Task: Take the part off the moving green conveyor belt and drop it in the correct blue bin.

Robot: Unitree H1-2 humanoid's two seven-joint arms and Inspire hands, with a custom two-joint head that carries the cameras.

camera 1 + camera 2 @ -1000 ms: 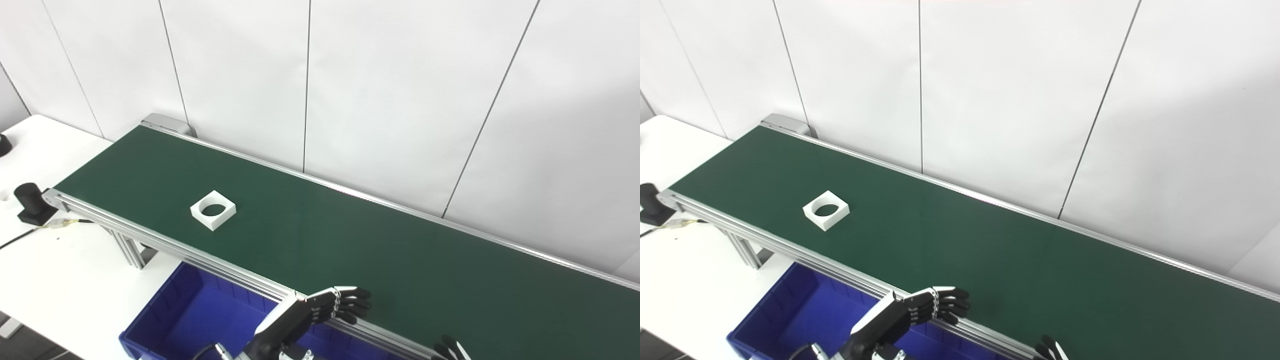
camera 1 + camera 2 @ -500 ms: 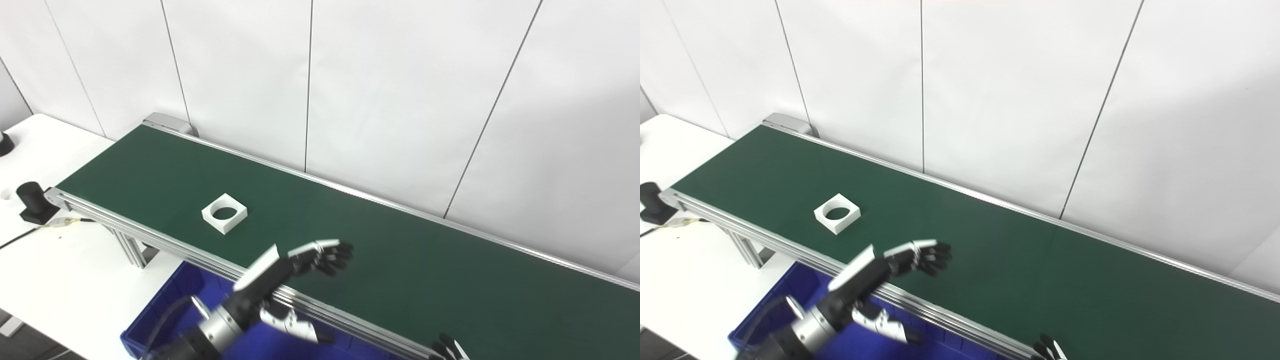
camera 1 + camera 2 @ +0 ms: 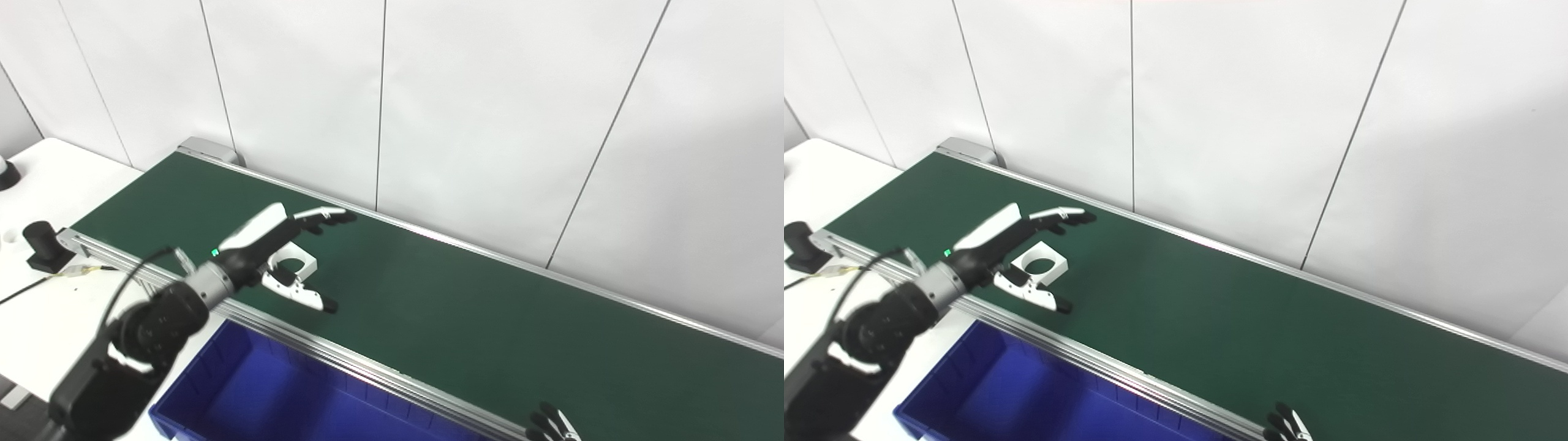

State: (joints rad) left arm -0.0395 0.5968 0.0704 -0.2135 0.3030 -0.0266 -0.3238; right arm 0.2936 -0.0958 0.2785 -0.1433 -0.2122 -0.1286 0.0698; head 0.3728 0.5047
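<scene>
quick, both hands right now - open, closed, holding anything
Left hand: open, fingers and thumb spread on either side of the white square part, not gripping it.
Right hand: only its fingertips show at the bottom edge; open, holding nothing.

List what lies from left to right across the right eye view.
Black post on the white table → left hand → white square part → right hand, only its fingertips visible at the bottom edge.

No legible text or labels anywhere.
</scene>
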